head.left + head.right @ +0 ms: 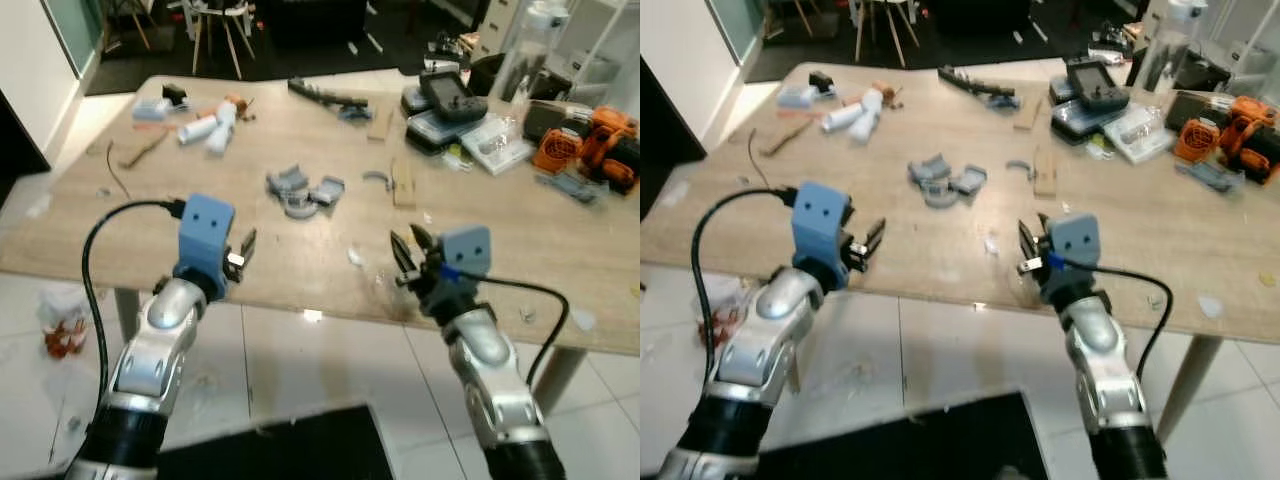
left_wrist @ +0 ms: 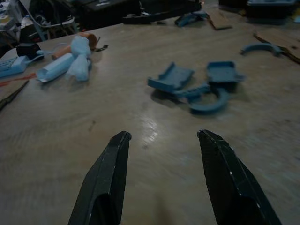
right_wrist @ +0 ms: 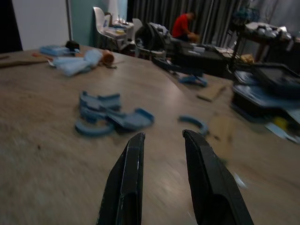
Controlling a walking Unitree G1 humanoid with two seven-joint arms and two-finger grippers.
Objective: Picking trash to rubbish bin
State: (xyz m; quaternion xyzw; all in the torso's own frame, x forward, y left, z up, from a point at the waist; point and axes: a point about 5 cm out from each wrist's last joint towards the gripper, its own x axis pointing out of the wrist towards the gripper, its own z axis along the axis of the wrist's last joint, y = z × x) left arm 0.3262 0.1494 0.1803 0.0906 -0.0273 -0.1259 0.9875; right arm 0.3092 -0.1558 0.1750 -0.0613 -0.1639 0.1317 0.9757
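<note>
No brand, label or writing could be read on anything; the few printed surfaces were too small and blurred.

The robot stood at the near long edge of a wooden tabletop (image 1: pixel 150 200). The left gripper (image 1: pixel 243 252) hovered just over that near edge, toward the left end, its two black fingers (image 2: pixel 108 178) spread wide with nothing between them. The right gripper (image 1: pixel 412 250) hung over the same edge further right, its fingers (image 3: pixel 129 180) a narrower gap apart and also empty.

The trash nearest the pincers was a cluster of grey-blue plastic scraps (image 1: pixel 302 190), curved and flat broken pieces lying together in the middle of the tabletop, beyond both grippers and between them, touching neither. A separate curved grey-blue piece (image 1: pixel 378 178) lay to the right of the cluster beside a strip of brown cardboard (image 1: pixel 403 183). Small clear bits (image 1: pixel 356 256) sat near the near edge, just left of the right gripper.

Toward the far left corner lay pale blue crumpled paper rolls (image 1: pixel 210 127). At the far right corner were an orange power tool (image 1: pixel 600 140), a black case (image 1: pixel 452 95) and clear plastic boxes (image 1: pixel 497 140).

In the right wrist view a person in a red top (image 3: pixel 181 26) sat well beyond the table.
</note>
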